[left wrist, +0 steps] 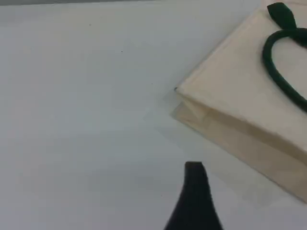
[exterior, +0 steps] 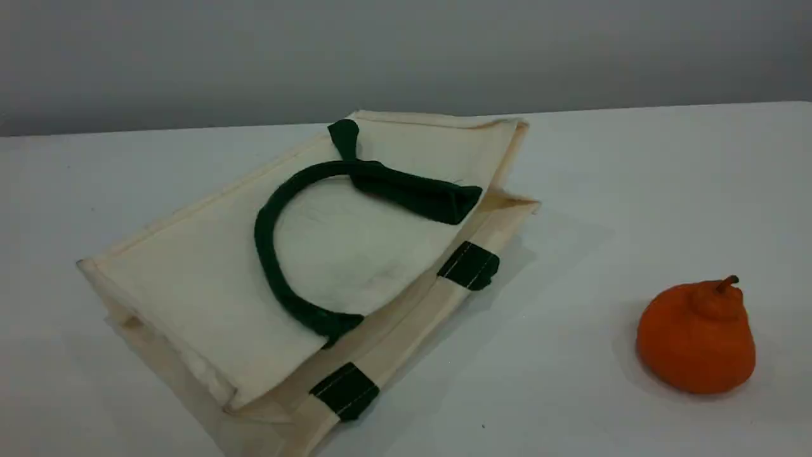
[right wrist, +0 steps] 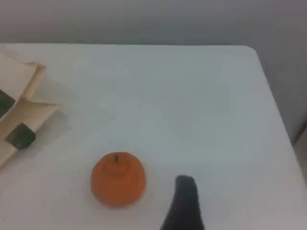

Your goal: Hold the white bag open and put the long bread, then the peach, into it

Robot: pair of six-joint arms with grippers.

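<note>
Green stitched tabs (exterior: 346, 390) on the large cream-white canvas bag (exterior: 209, 279) sit closest to the camera, at the near edge of the desk (exterior: 602, 190).

Lying flat on its side, the white bag has its long axis going from the near-left toward the far-right, and its mouth faces the right side of the desk, probably so that food can go in from there. One dark green strap handle (exterior: 269, 254) rests curved on the upper panel. An orange pear-shaped fruit with a stem (exterior: 696, 336) stands well apart, near the right edge. No long bread is visible in any view. Both arms wait above bare desk: the left gripper (left wrist: 194, 191) near the bag's closed bottom corner, the right gripper (right wrist: 184, 199) just beside the orange fruit, each wide open and holding nothing.
</note>
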